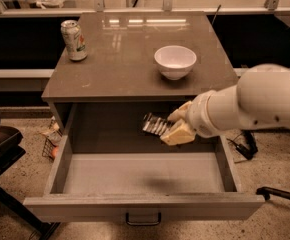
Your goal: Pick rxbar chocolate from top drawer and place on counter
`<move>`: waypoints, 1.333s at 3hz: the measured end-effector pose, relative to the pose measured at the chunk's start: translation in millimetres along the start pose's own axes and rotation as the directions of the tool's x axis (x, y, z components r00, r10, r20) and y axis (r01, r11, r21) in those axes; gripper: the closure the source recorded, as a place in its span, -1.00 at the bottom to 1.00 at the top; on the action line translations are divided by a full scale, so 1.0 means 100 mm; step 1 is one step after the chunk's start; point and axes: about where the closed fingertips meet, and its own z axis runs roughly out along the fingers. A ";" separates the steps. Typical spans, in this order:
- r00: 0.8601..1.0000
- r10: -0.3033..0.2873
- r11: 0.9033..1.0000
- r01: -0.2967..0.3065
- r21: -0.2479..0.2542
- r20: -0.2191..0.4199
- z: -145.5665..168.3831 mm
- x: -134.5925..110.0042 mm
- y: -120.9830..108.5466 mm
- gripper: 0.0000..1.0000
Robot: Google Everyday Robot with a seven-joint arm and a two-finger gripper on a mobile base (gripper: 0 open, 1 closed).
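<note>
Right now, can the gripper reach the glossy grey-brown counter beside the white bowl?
Probably: gripper, shut on the black-wrapped bar, hangs over the open grey drawer; counter left of bowl is bare.
</note>
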 end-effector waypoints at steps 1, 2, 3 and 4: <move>1.000 0.011 1.000 -0.011 0.009 -0.006 -0.41 -0.41 -0.17 1.00; 0.999 0.016 0.999 -0.015 0.030 -0.031 -0.65 -0.86 -0.32 1.00; 0.996 0.077 0.995 -0.074 0.064 -0.053 -0.62 -1.20 -0.51 1.00; 0.996 0.077 0.995 -0.074 0.064 -0.053 -0.62 -1.20 -0.51 1.00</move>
